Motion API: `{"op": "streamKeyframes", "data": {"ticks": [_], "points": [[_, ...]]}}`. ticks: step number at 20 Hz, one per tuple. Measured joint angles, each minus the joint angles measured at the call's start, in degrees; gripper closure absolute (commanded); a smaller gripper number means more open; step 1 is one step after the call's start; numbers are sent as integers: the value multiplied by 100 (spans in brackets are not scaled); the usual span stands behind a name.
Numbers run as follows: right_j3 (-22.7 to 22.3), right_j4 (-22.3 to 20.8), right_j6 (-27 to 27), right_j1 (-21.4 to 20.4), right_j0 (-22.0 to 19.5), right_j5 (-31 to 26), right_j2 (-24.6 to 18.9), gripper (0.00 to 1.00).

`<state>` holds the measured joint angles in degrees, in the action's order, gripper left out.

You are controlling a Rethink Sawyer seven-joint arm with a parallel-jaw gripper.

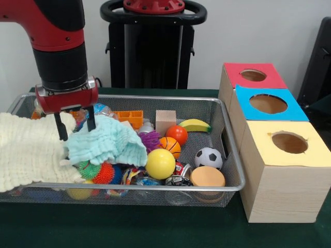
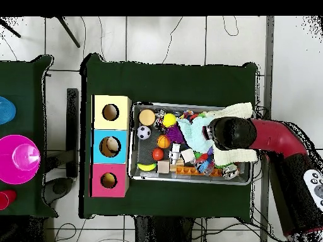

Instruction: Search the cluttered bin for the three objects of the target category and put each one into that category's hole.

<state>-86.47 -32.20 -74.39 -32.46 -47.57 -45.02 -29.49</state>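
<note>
My gripper (image 1: 77,133) hangs open at the left end of the wire mesh bin (image 1: 155,96). One finger rests on a cream cloth (image 1: 26,150) and the other on the edge of a light blue cloth (image 1: 111,142); nothing is held. Right of the cloths lie a yellow ball (image 1: 160,164), a small basketball (image 1: 169,146), a red-orange ball (image 1: 177,134), a soccer ball (image 1: 208,157), a banana (image 1: 194,125), a wooden cube (image 1: 165,121) and a tan disc (image 1: 207,176). In the overhead view the arm's wrist (image 2: 228,132) covers the gripper.
Three wooden boxes stand beside the bin's right end, with holes in a red top (image 1: 253,75), a blue top (image 1: 268,104) and a yellow top (image 1: 289,142). Spiky rubber toys (image 1: 98,173) and other small items lie partly under the cloths. An orange brick (image 1: 129,118) sits at the back.
</note>
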Motion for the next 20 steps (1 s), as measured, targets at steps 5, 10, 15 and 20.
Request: {"op": "streamKeyframes", "data": {"ticks": [5, 10, 15, 20], "points": [[57, 4, 0, -107, 0, -351, -36, 0], [170, 4, 0, -225, 0, -636, -76, 0], [349, 4, 0, -269, 0, -733, -106, 0], [484, 4, 0, -267, 0, -733, -115, 0]]}}
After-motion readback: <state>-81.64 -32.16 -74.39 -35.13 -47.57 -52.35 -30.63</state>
